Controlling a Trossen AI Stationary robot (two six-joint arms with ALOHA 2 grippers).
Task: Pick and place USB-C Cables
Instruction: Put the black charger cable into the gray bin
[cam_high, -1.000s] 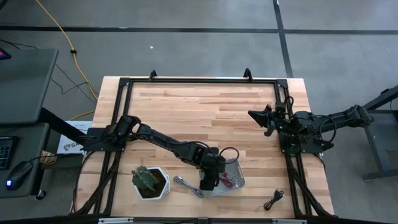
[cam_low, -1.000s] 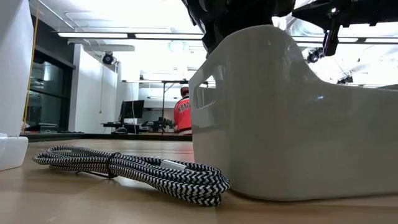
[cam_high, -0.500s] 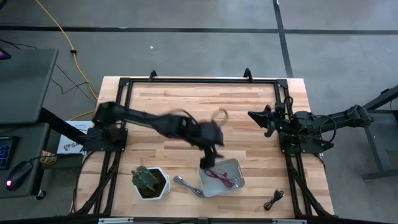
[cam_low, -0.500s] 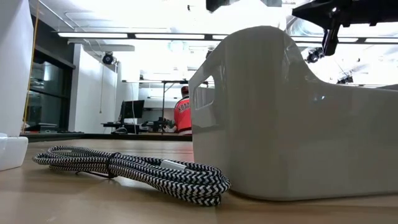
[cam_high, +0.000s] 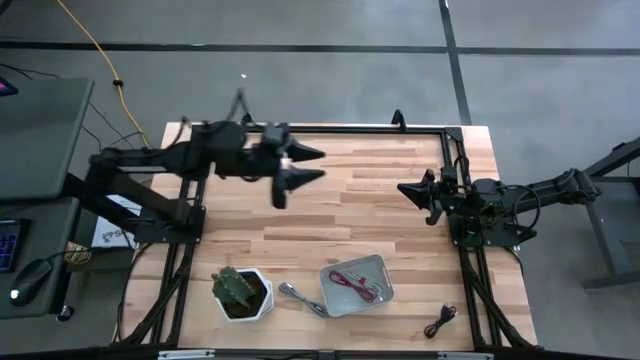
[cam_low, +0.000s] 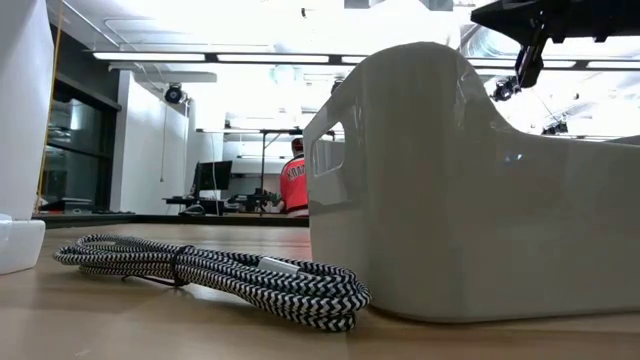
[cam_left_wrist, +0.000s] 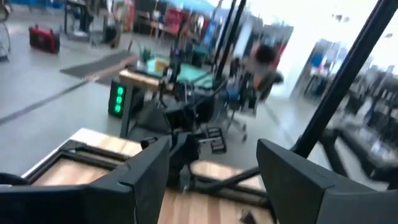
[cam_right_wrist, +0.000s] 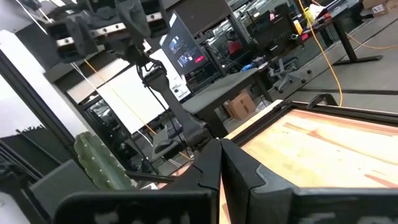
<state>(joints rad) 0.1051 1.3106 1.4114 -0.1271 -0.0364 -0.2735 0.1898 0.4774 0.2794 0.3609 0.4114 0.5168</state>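
Observation:
A maroon cable (cam_high: 356, 285) lies coiled inside the white tray (cam_high: 378, 266) near the table's near edge. A silver-grey braided cable (cam_high: 301, 299) rests on the wood just left of the tray; in the low view this cable (cam_low: 215, 272) lies flat in front of the tray's wall (cam_low: 470, 210). A black cable (cam_high: 440, 321) lies near the near right corner. I see no whitish-red cable. My left gripper (cam_high: 308, 165) is open and empty, held high over the far left part of the table. My right gripper (cam_high: 407, 189) is shut and waits at the right side.
A white pot with a cactus (cam_high: 240, 291) stands left of the silver-grey cable. A black metal frame (cam_high: 320, 130) runs around the table. Bare wood (cam_high: 340, 215) lies between the two grippers. A person in a red shirt (cam_low: 292, 185) shows far off in the room.
My left gripper has risen from above the tray and swung up and back toward the table's far left, now pointing level toward the right. The maroon cable stays lying in the tray. The right arm has kept still.

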